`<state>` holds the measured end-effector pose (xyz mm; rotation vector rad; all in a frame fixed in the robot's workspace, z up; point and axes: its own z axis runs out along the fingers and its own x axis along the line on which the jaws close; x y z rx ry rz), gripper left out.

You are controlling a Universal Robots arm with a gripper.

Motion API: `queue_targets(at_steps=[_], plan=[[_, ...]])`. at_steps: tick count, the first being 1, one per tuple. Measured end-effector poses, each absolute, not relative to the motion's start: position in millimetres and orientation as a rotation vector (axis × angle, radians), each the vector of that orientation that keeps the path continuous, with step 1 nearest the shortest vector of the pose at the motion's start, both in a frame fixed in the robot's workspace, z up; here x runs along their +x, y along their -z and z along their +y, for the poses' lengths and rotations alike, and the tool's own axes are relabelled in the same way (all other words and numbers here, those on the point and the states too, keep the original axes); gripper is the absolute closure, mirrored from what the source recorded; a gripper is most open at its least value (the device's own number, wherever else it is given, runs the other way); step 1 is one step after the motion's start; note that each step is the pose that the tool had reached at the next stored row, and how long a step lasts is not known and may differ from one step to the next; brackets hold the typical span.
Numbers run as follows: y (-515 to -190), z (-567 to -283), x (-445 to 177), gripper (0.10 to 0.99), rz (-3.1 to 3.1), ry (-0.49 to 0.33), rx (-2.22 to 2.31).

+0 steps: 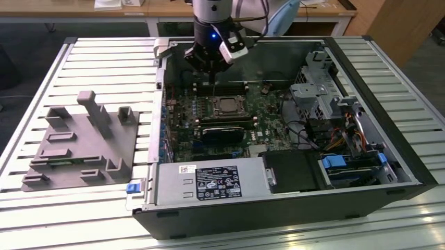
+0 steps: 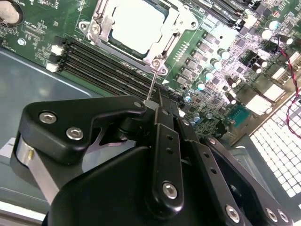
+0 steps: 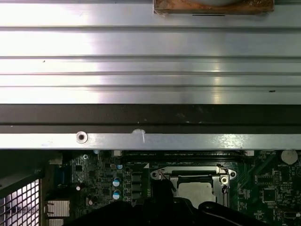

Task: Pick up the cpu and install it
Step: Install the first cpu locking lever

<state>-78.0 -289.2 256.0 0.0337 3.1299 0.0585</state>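
Observation:
The cpu, a silver-topped square, lies in the motherboard socket inside the open computer case. Both wrist views show the cpu seated under the socket's metal frame. In the exterior view my gripper hangs over the far edge of the motherboard, just behind the socket. In the second wrist view my gripper has its black fingers pressed together. A thin metal socket lever rises from the socket's corner to their tips. I cannot tell whether it is clamped.
A grey fixture block with upright posts sits on the slatted table at the exterior view's left. Inside the case are memory slots, a power supply, drive cages and cables. The case wall runs close behind the gripper.

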Motion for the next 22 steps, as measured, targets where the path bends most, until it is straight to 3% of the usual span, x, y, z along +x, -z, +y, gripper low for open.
queue_targets(at_steps=[17, 22], plan=[[-255, -290, -63, 0.98, 3.13, -0.059, 0.034], [-253, -290, -63, 0.98, 3.126, -0.11, 0.033]])
